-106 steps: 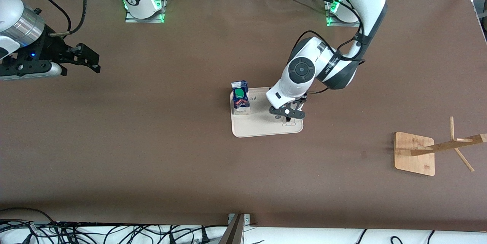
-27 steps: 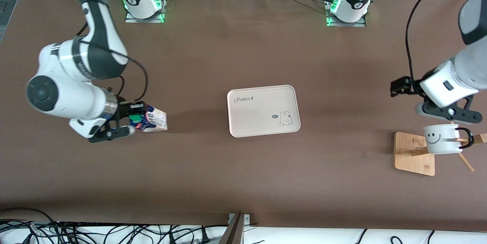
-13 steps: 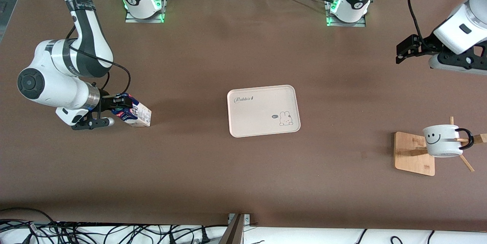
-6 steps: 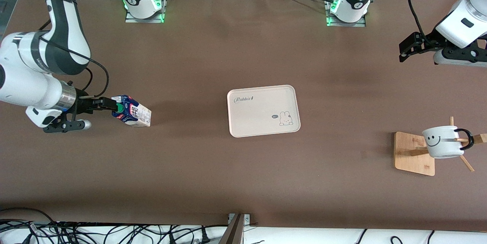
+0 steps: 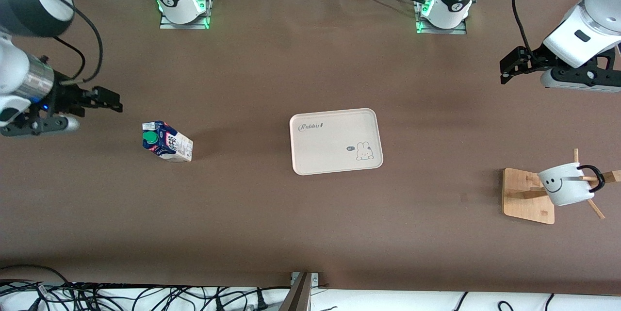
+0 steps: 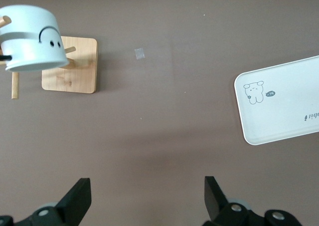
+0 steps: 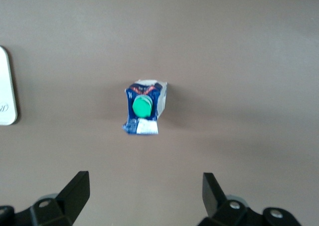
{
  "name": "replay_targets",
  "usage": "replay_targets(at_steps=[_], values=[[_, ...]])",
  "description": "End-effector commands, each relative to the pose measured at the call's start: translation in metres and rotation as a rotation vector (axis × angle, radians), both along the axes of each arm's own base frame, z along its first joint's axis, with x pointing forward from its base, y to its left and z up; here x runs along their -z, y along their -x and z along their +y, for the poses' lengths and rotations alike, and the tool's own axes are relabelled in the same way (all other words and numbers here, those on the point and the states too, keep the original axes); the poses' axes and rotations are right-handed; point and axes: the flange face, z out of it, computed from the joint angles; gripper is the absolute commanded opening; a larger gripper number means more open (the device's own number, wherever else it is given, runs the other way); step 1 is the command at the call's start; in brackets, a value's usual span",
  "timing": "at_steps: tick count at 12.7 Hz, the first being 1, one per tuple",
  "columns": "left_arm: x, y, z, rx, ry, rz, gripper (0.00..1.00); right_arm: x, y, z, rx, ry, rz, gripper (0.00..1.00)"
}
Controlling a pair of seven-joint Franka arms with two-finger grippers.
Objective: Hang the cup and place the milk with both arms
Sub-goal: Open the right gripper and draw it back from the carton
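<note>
The white smiley cup [image 5: 563, 187] hangs by its black handle on a peg of the wooden rack [image 5: 526, 194] at the left arm's end of the table. It also shows in the left wrist view [image 6: 32, 36]. My left gripper [image 5: 512, 66] is open and empty, up in the air over bare table, apart from the rack. The milk [image 5: 166, 142] stands on the bare table toward the right arm's end, green cap up, and shows in the right wrist view [image 7: 143, 109]. My right gripper [image 5: 109, 99] is open and empty, raised, apart from the carton.
A beige tray [image 5: 335, 151] with a rabbit print lies empty at the table's middle; it shows in the left wrist view [image 6: 284, 104], and its edge shows in the right wrist view [image 7: 6, 86]. Cables lie along the table's front edge.
My right gripper has let go of the milk and pulled up and away toward the right arm's end. The carton stays where it was set. The cup has tipped slightly on its peg.
</note>
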Motion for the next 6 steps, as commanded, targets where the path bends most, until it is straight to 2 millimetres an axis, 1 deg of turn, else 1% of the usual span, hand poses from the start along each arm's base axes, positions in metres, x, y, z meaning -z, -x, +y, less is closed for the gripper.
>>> replay_targets(at_steps=[1,3,5,6], values=[[-0.007,-0.005,-0.011,0.009,-0.008,-0.009,1.00,-0.023,0.033,-0.001,0.004,0.005,-0.003,1.00],[-0.008,-0.004,-0.011,0.013,-0.009,-0.006,1.00,-0.028,0.060,-0.005,0.004,0.010,-0.015,1.00],[-0.008,-0.004,-0.011,0.008,-0.008,-0.008,1.00,-0.034,0.062,0.004,-0.021,0.032,-0.027,1.00],[-0.008,-0.005,-0.007,0.002,-0.008,-0.008,1.00,-0.040,0.063,0.015,-0.048,0.065,-0.041,1.00]])
